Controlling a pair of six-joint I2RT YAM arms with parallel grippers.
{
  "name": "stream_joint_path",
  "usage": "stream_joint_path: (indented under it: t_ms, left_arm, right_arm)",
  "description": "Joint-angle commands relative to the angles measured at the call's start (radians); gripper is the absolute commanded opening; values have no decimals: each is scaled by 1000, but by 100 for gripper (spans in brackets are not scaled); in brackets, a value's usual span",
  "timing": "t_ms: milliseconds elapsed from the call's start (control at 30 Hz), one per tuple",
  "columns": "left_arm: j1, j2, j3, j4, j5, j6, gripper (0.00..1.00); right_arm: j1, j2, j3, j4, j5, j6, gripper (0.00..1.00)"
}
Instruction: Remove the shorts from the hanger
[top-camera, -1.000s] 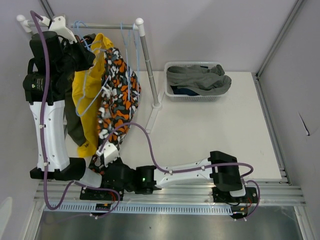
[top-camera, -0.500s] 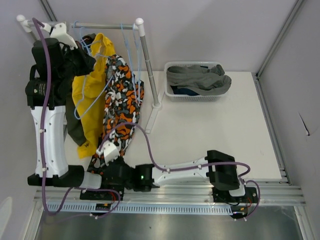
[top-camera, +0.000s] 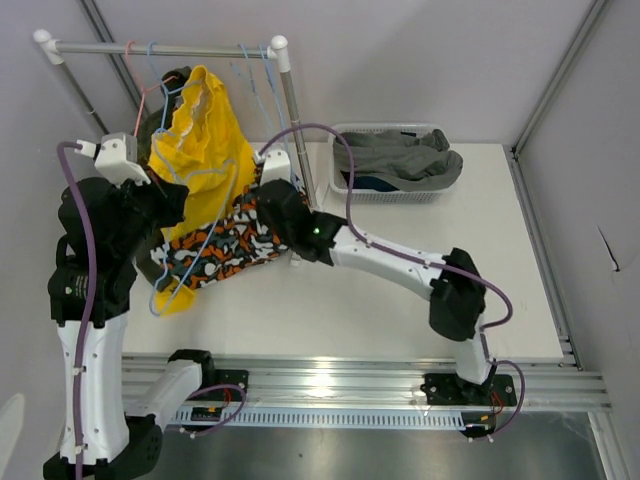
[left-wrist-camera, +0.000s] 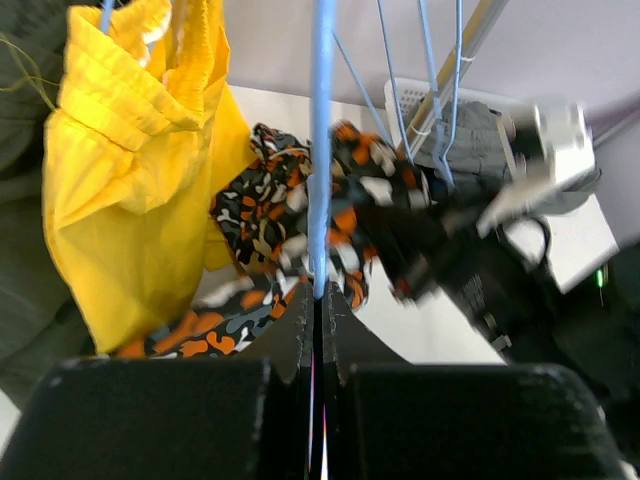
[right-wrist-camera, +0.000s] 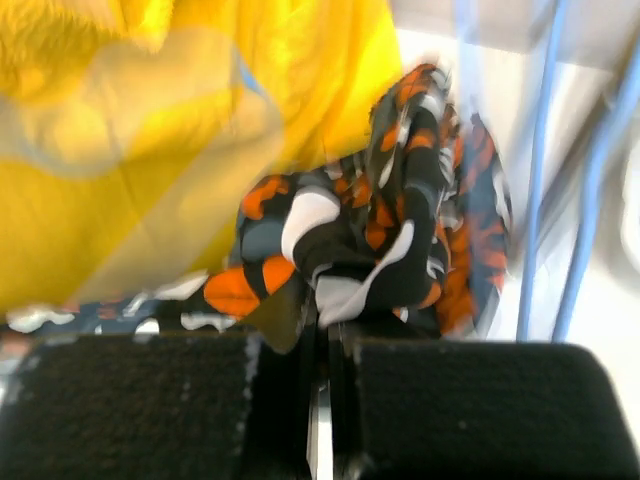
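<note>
The orange-black-white patterned shorts (top-camera: 222, 245) are stretched out low in front of the rack, behind a blue hanger (top-camera: 190, 262). My left gripper (top-camera: 168, 205) is shut on that hanger's wire (left-wrist-camera: 320, 220). My right gripper (top-camera: 272, 203) is shut on a fold of the patterned shorts (right-wrist-camera: 400, 250) at their right end. The yellow shorts (top-camera: 200, 140) and olive green shorts (top-camera: 150, 125) hang from the rail. Grey shorts (top-camera: 395, 152) lie in the basket (top-camera: 340, 185) over the navy shorts (top-camera: 372, 183).
The clothes rack rail (top-camera: 160, 47) runs along the back left, its right post (top-camera: 292, 120) beside my right wrist. Empty blue hangers (top-camera: 252, 70) and a pink hanger (top-camera: 135, 62) hang on it. The walls stand close on the left and behind.
My left arm has come down from the rail with the blue hanger. My right arm has swung from the near edge up to the rack post, pulling the patterned shorts out sideways.
</note>
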Motion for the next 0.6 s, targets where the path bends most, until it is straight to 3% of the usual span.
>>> stream_joint_path:
  t_ms: [0,33,133,267,367,433,467,567]
  left_arm:
    - [8,44,51,46,-55,17,0]
    - [8,56,74,58,-59,19,0]
    - [8,127,141,81,-76,19,0]
    - [8,222,224,123,-79,3,0]
    - [8,300,298,146,-76,-4,0]
    - [8,344,326,158,-73,-10,0]
    - [8,355,341,161,-72,-17,0]
    - [8,356,304,192,-47,-38,0]
  right_arm:
    - [137,-187,-247,50,-36,44,0]
    - [168,-274,-400,86,-23,70,0]
    - [312,-399,-653,101,109,117,0]
    - [460,-621,-818,31,258,232,0]
    - [498,-751,-805,-119,382,230,0]
    - [475,-819,-770,-173,444,172,0]
    - [405,-851,-750,-157,432,124,0]
    - [111,-935,-632,-48,201,-40,0]
